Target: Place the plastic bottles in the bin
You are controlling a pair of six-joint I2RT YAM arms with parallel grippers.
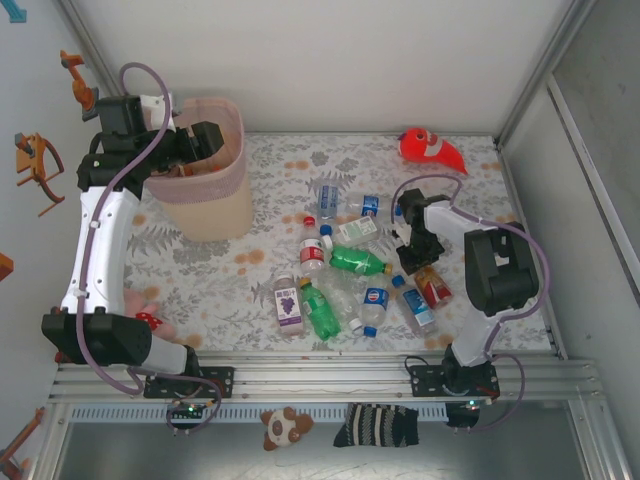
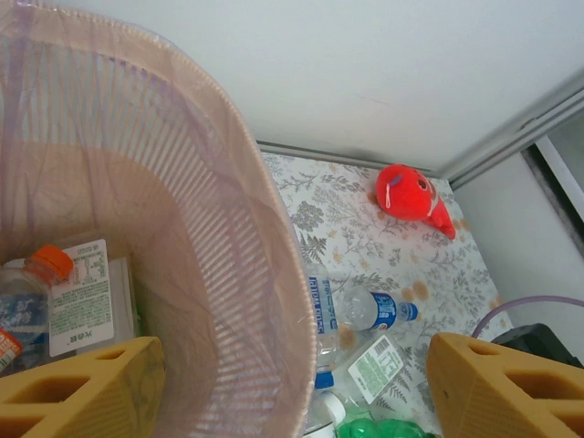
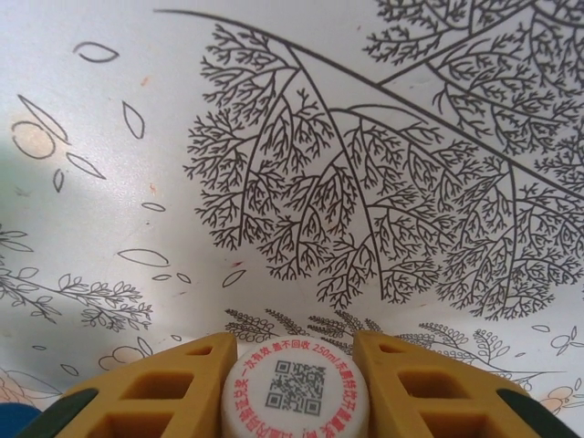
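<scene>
Bin (image 1: 225,215): pink mesh, at the far left of the flowered desk (image 1: 200,285). Several bottles already lie inside. One with an orange cap (image 2: 46,263) rests on the bin's floor beside a white label with green print, too small to read. Left fingers (image 2: 82,392) hang over the bin's mouth, spread wide, nothing between them.

Right of the bin: a loose heap of bottles lying flat on the desk.
- Nearest the bin, a grape-label bottle (image 1: 288,302) with a purple picture.
- Past it, a red-label bottle (image 1: 312,256), a green bottle (image 1: 355,261) and a blue-label bottle (image 1: 375,298), with more like them around.
- No brand name is legible except Pepsi, on a blue label.
- Fish toy (image 1: 432,150), red, sits farther right, about level with the bin. Not part of the job.

Farthest right of the bin: right fingers (image 3: 155,388) are closed narrow on a white cap (image 3: 297,388), one finger on each side. The cap top carries a QR code ringed with red Chinese print, and "250ml" seems readable. From above I cannot tell which bottle body it belongs to.

Handling, as a judgement: the bottles look small, light and thin-walled. They are smooth and round, so apt to roll or slip, and the body would likely dent under a squeeze. The cap and neck are the stiff part and a fair hold. The labelled waist is the other option.
</scene>
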